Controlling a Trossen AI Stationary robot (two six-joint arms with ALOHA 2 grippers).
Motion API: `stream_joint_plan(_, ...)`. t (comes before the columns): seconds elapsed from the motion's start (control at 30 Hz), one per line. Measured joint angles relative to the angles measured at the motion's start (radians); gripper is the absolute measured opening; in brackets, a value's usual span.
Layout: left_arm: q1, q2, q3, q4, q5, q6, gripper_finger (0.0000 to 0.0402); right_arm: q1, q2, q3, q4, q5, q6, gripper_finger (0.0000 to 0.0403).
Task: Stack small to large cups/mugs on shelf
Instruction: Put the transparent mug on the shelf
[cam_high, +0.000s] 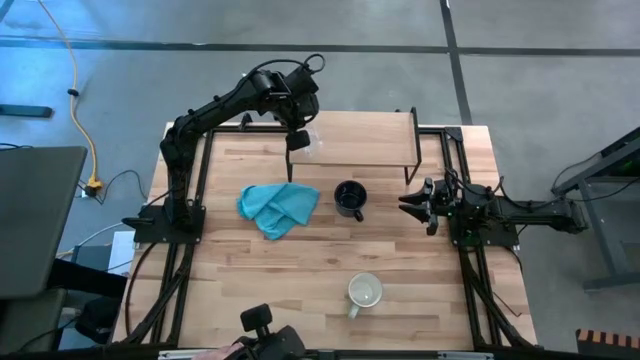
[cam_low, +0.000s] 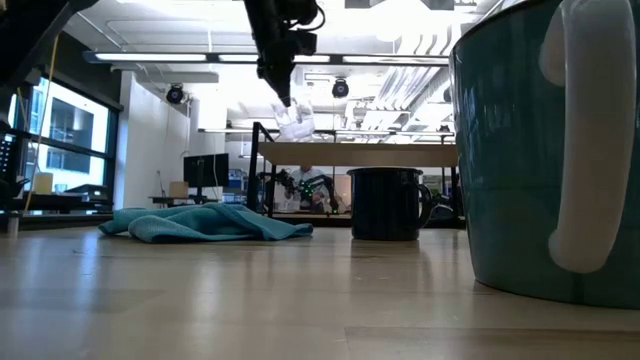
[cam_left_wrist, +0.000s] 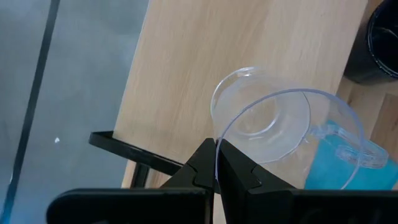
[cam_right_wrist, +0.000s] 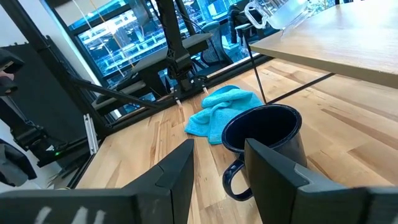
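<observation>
The left gripper (cam_left_wrist: 216, 171) pinches the rim of the glass cup (cam_left_wrist: 286, 127) and holds it in the air over the shelf's (cam_high: 365, 137) left end, the cup tilted. The right gripper (cam_right_wrist: 217, 165) waits with jaws apart near the table's (cam_high: 300, 270) right edge, facing the black mug (cam_high: 349, 198), which stands on the table in front of the shelf, just beside a blue cloth (cam_high: 277, 207). The pale mug (cam_high: 364, 291) sits well apart, towards the table's near edge. The glass looks light, stiff, smooth and breakable, so a thin rim pinch probably lets it swing or slip; setting it down gently seems wise. The mugs look heavier and sturdy, likely best taken by the wall or rim, not the handle.
</observation>
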Motion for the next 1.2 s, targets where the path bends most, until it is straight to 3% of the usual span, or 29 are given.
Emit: stream_joint_plan(1.2,0.0,0.013,0.0,0.044,-0.029,0.008,0.0005,0.0,0.0,0.0,0.0,0.0,0.009,0.0134)
